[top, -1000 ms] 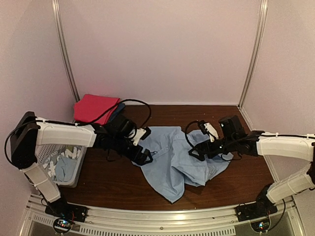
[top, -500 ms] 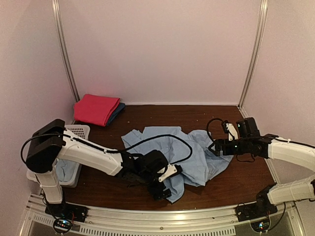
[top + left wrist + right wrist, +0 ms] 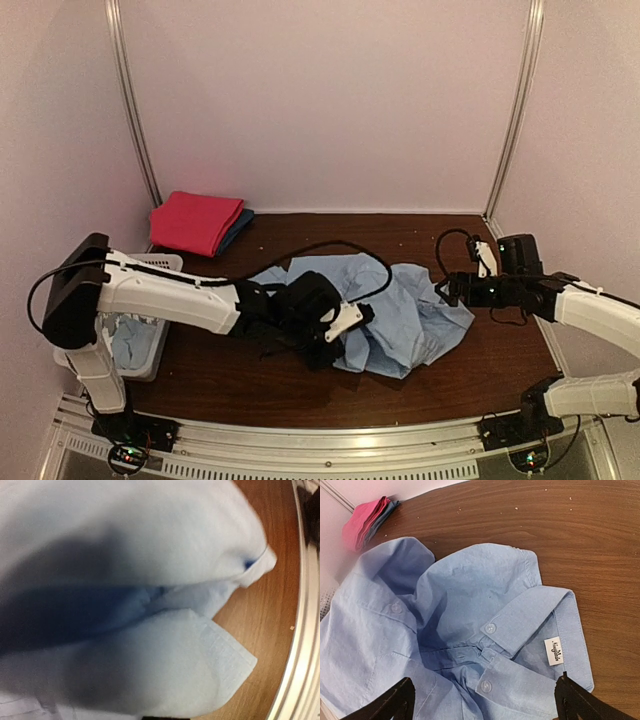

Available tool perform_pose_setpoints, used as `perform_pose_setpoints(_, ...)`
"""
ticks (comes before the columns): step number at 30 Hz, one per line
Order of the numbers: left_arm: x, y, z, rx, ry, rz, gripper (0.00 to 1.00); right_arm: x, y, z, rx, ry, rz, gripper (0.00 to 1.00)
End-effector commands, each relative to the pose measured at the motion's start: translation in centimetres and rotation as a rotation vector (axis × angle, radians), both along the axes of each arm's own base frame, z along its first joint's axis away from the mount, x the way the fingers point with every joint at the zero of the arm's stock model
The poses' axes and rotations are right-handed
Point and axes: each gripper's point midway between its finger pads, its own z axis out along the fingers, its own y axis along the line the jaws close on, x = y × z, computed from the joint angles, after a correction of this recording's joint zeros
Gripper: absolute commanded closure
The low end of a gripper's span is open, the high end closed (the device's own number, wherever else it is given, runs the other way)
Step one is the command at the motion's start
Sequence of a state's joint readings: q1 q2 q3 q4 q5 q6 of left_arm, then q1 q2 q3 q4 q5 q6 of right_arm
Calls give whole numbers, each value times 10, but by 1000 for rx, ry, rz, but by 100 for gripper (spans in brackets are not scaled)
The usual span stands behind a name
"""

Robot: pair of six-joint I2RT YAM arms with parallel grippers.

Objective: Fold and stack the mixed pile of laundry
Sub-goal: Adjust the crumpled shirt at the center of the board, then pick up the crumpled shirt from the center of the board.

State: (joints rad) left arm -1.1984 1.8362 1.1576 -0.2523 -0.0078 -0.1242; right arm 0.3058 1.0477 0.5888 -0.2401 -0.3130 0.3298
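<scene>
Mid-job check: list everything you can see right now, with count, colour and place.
light blue shirt: 1, light blue, buttoned and collared, crumpled at the middle of the table
garments in the basket: count unclear, light blue, one with white print
magenta cloth: 1, magenta, folded, at the far left corner
dark blue cloth: 1, dark blue, edge showing under the magenta cloth
basket: 1, white perforated plastic, at the left edge
table: 1, dark brown wood
left fingers: 1 pair, black, shut on the light blue shirt at its near edge
right fingers: 1 pair, black, open, over the shirt's collar on the right
</scene>
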Motion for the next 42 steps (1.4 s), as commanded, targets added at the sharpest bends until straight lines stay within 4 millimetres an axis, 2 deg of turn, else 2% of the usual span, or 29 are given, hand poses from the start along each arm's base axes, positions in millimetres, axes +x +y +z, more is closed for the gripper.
perform_pose_setpoints(1,49,-20,158,-336,-144,8,100,-4,3,10,16,-33,39,3)
perform_pose_setpoints(3,93,-5,196,-409,-172,123,100,-7,6,13,38,-47,55,4)
perform_pose_setpoints(4,126,10,208,-440,-174,222,100,-8,6,15,47,-56,57,4)
perform_pose_setpoints(6,194,46,216,-477,-150,421,100,-12,8,15,63,-62,65,5)
perform_pose_setpoints(9,282,115,195,-434,-145,735,100,-15,10,10,72,-41,73,7)
perform_pose_setpoints(10,307,140,174,-398,-124,843,100,-16,11,9,77,-37,78,7)
perform_pose_setpoints(12,340,186,149,-365,-93,1001,100,-17,14,8,88,-27,91,8)
perform_pose_setpoints(13,350,204,137,-347,-76,1052,100,-17,15,8,95,-25,96,8)
perform_pose_setpoints(14,356,218,128,-326,-63,1079,95,-17,17,8,100,-25,102,8)
perform_pose_setpoints(15,357,225,127,-305,-65,1082,80,-17,18,9,103,-25,106,9)
perform_pose_setpoints(16,353,227,131,-289,-80,1058,57,-17,19,8,104,-22,114,9)
perform_pose_setpoints(17,345,224,137,-291,-102,1023,41,-18,21,7,102,-19,122,10)
perform_pose_setpoints(19,320,212,154,-322,-155,926,14,-19,25,5,100,-16,141,11)
perform_pose_setpoints(20,302,209,148,-309,-152,887,8,-20,28,5,99,-17,154,12)
perform_pose_setpoints(22,272,203,148,-310,-143,810,7,-22,39,6,100,-25,189,12)
perform_pose_setpoints(24,237,195,130,-294,-88,738,9,-24,51,6,100,-32,221,13)
perform_pose_setpoints(28,168,173,78,-241,28,590,10,-29,70,-3,82,-7,269,14)
perform_pose_setpoints(30,144,169,51,-174,61,551,9,-29,76,-9,62,22,289,21)
perform_pose_setpoints(33,128,172,13,-46,94,553,5,-20,75,-21,-17,88,268,21)
perform_pose_setpoints(35,126,173,-3,10,103,552,3,-11,72,-20,-59,101,238,21)
perform_pose_setpoints(38,130,170,-15,84,48,541,2,4,64,-9,-73,91,135,8)
perform_pose_setpoints(42,129,163,-37,135,55,491,4,4,64,14,-34,-1,141,0)
